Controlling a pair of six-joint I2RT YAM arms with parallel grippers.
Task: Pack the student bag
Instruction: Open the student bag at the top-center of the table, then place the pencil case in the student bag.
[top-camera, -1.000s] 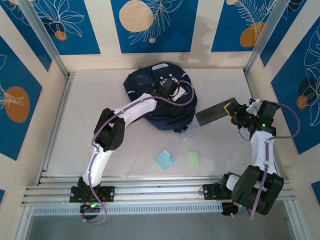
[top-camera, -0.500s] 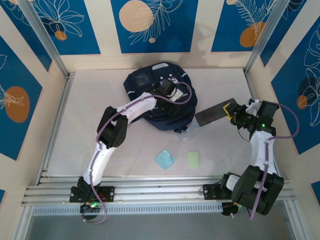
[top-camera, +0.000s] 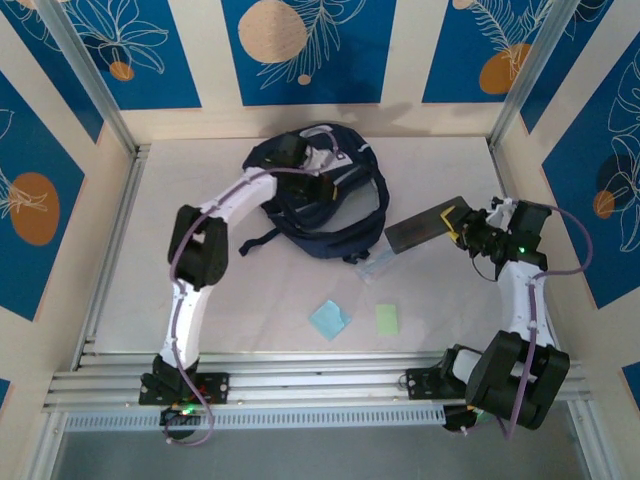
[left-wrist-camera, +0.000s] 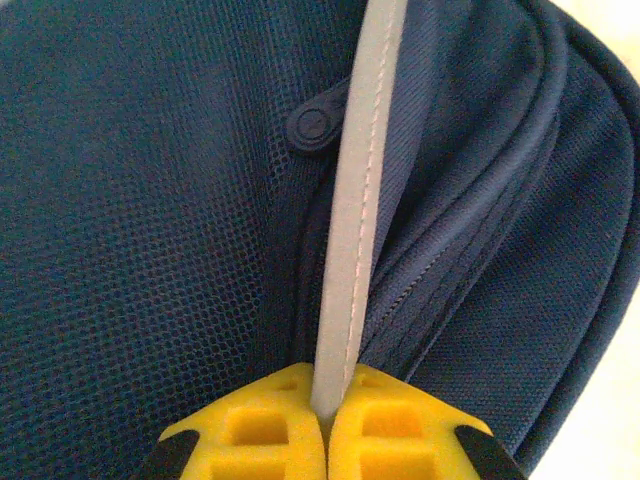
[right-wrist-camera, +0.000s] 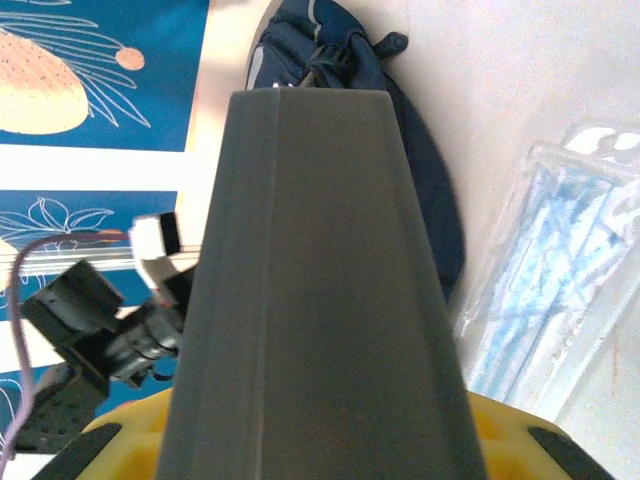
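Note:
The student bag (top-camera: 335, 215), dark navy, lies at the back middle of the table. My left gripper (top-camera: 322, 180) is over its top and is shut on the bag's pale grey stripe trim (left-wrist-camera: 355, 200), which runs straight up from between the yellow fingertips (left-wrist-camera: 250, 430); navy mesh and a zip of the bag (left-wrist-camera: 130, 200) lie behind. My right gripper (top-camera: 462, 224) hovers to the right of the bag, shut on a slim dark case (top-camera: 425, 227). That case (right-wrist-camera: 310, 280) blocks most of the right wrist view, with the bag (right-wrist-camera: 330, 50) beyond its far end.
A clear plastic packet with blue contents (top-camera: 375, 265) lies just right of the bag's front, also seen as the packet (right-wrist-camera: 560, 260). A light blue pad (top-camera: 329, 319) and a green pad (top-camera: 387, 319) lie near the middle front. Walls close in the left, back and right.
My left gripper has shut on the grey trim and moved back and left, pulling the bag's edge so that the bag spreads wider. The right arm with the case has hardly moved.

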